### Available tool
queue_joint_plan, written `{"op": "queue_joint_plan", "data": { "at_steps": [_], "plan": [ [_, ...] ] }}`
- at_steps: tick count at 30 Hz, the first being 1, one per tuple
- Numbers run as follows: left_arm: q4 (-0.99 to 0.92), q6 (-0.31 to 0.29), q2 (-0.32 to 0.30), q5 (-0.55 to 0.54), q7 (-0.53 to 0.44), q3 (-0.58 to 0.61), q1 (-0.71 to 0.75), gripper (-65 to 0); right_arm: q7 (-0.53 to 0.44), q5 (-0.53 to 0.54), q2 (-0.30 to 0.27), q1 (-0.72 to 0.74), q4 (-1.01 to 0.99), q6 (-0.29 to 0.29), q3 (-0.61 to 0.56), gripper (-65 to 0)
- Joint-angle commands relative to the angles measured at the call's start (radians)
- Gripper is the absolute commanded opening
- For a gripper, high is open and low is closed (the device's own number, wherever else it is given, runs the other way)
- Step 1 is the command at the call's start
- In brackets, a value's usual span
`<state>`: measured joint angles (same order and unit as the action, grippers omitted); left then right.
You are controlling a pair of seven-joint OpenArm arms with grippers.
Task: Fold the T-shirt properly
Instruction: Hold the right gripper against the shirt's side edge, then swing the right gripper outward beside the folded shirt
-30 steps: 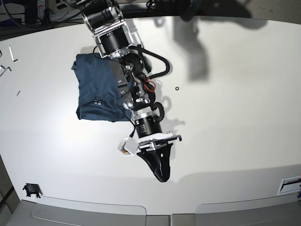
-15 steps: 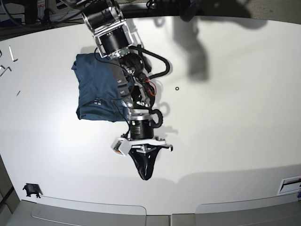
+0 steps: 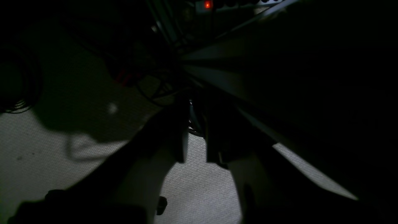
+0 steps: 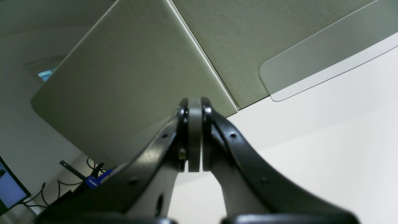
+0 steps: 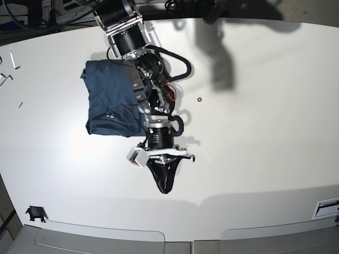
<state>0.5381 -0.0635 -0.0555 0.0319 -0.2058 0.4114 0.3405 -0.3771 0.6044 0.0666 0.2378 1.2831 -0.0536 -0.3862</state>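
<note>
Right gripper (image 5: 164,185) hanging over bare table (image 5: 265,132), jaws pressed together, pinching nothing. Left gripper (image 3: 196,149) showing only in dark wrist view, fingers standing slightly apart, nothing between them. One T-shirt (image 5: 108,103) lying folded on table's left part, arm crossing its right edge. One small ring (image 5: 199,99) lying well apart. Wide free surface stretching right and front.

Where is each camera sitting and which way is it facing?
Base: overhead, looking down at the table, the folded T-shirt and the right arm, right gripper shut.
Right wrist: on that arm, looking past the right gripper to the table edge.
Left wrist: off the table, dark, facing floor and cables; left gripper with a gap.
Base and right wrist share the right gripper and table.
</note>
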Motion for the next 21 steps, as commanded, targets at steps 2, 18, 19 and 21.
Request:
{"op": "queue_joint_plan", "data": {
  "at_steps": [2,18,19,21],
  "plan": [
    [0.005,-0.011,0.005,0.004,-0.013,0.002,0.009,-56.9,-0.026,0.056,0.006,0.027,0.018,0.011,0.000,-65.0],
    [0.005,-0.011,0.005,0.004,-0.013,0.002,0.009,-56.9,-0.027,0.129,0.005,0.027,0.018,0.011,0.000,-65.0],
    [0.005,-0.010,0.005,0.004,-0.013,0.002,0.009,-56.9,-0.027,0.128,0.005,0.028,0.018,0.011,0.000,-65.0],
    [0.005,-0.011,0.005,0.004,-0.013,0.002,0.009,-56.9,-0.027,0.129,0.005,0.028,0.018,0.011,0.000,-65.0]
  ]
}}
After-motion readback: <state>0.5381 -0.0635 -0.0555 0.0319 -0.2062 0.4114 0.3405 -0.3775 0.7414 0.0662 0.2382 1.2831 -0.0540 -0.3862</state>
